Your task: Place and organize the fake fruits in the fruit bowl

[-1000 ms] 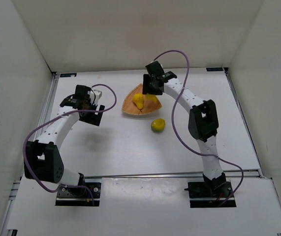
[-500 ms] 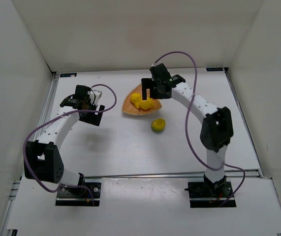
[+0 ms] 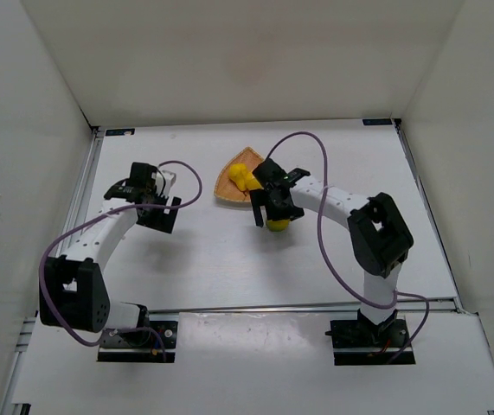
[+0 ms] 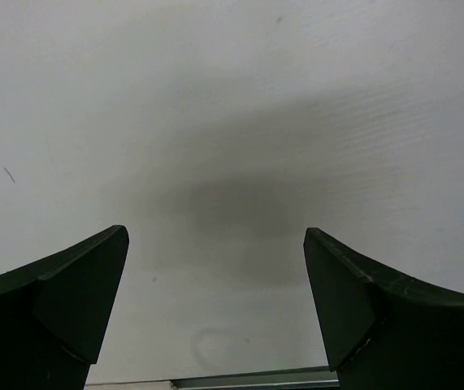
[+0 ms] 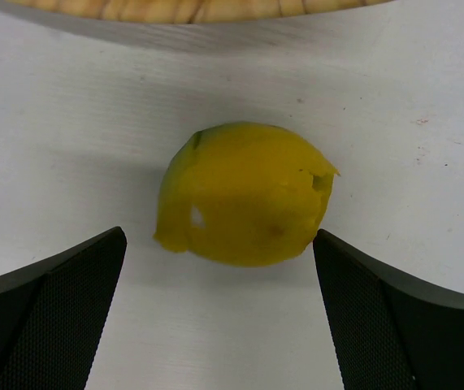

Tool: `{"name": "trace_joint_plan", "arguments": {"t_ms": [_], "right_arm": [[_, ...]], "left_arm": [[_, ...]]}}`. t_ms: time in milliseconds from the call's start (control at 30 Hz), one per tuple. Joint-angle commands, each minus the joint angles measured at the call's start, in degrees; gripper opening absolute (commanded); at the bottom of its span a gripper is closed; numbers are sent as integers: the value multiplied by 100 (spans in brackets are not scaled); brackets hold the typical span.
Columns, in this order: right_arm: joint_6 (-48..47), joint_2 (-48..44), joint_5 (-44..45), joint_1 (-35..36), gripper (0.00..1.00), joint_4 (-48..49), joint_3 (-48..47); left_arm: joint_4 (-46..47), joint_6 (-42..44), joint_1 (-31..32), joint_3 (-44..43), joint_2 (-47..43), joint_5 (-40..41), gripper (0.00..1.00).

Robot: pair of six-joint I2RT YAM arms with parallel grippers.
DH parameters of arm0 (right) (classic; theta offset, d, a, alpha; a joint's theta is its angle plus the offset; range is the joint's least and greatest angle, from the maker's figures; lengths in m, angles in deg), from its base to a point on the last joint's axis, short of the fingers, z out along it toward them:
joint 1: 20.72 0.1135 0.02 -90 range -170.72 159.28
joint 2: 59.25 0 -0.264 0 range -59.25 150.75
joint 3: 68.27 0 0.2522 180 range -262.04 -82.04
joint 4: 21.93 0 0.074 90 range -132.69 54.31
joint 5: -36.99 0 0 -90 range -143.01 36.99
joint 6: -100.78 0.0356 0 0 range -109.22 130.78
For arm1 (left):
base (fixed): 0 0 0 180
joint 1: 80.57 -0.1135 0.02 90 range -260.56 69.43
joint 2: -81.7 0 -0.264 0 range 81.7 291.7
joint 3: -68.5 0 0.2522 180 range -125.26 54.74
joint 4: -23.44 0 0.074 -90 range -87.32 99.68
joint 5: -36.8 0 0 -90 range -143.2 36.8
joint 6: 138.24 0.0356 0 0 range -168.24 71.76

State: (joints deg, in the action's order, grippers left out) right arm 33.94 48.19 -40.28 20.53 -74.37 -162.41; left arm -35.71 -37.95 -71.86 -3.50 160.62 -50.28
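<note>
Framing the citrus fruit (image 5: 244, 195) with jaws apart, the right end effector (image 5: 219, 236) half hides it overhead

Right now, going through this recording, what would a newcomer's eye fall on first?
The round yellow-green fruit fills the right wrist view, lying on the white table just short of the wooden bowl, with the open right gripper poised over it, jaws spread to either side. In the top view, yellow fruit sits in the bowl behind it, while the left gripper hangs open over bare table at the left.
</note>
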Motion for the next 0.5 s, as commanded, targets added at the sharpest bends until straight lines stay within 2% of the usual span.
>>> {"name": "trace_joint_plan", "arguments": {"t_ms": [0, 133, 333, 367, 400, 467], "right_arm": [[224, 136, 378, 32, 100, 185, -338], [382, 400, 677, 32, 100, 132, -408], [523, 577, 757, 32, 98, 184, -277], [523, 637, 757, 32, 95, 246, -224], [523, 638, 757, 32, 80, 246, -224], [576, 638, 757, 32, 66, 299, -224]], "left_arm": [[222, -26, -238, 461, -367, 261, 100], [513, -141, -703, 963, -587, 674, 100], [645, -193, -2038, 894, -352, 693, 100], [645, -193, -2388, 771, -290, 545, 100], [645, -193, -2548, 709, -237, 465, 100], [645, -193, -2734, 656, -183, 411, 100]]}}
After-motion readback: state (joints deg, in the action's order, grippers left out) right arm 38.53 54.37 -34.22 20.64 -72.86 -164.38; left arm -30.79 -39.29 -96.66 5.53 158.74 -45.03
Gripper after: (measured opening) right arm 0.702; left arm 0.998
